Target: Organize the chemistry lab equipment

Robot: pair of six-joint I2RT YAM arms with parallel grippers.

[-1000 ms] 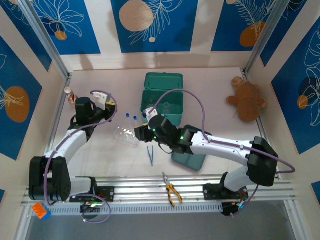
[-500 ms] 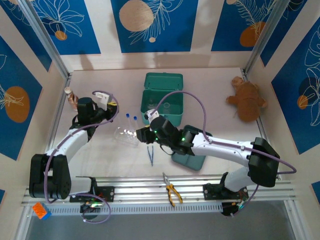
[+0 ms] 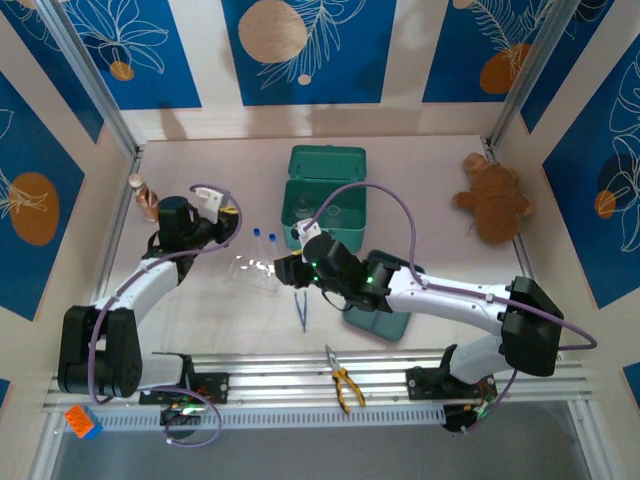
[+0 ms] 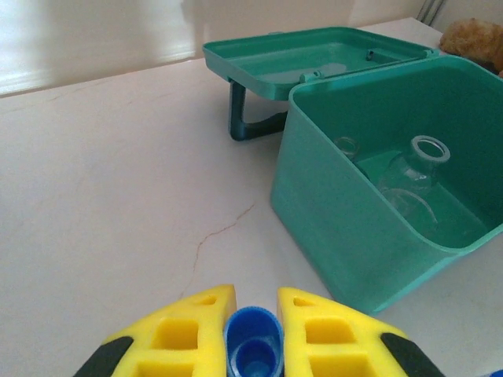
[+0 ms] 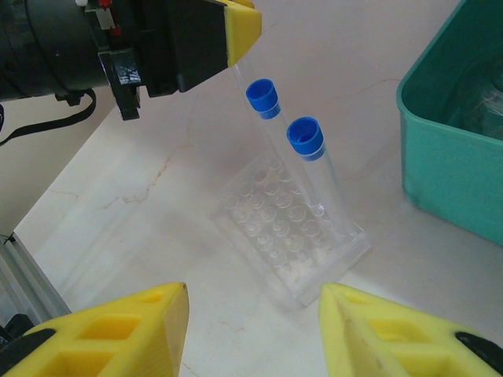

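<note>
While the left claw (image 4: pixel 253 302) stays pinched tight on a blue-capped tube (image 4: pixel 253 349), its arm has crept a touch to the right over the last second, closer to the rack (image 3: pixel 250 268). Cap toward the wrist camera, that tube sits snug between the yellow fingers (image 4: pixel 189 330). Across the table (image 4: pixel 118 196) from it stands the green box (image 4: pixel 330 220), lid thrown back, with clear flasks (image 4: pixel 416 169) lying inside. Over to the right claw (image 5: pixel 253 294): jaws partly spread, nothing in them, hanging just right of the rack and hardly budged since a second ago. The rack itself hasn't shifted, left of the box, and two tubes (image 5: pixel 305 135) stand in its far side, leaning, blue caps up.
</note>
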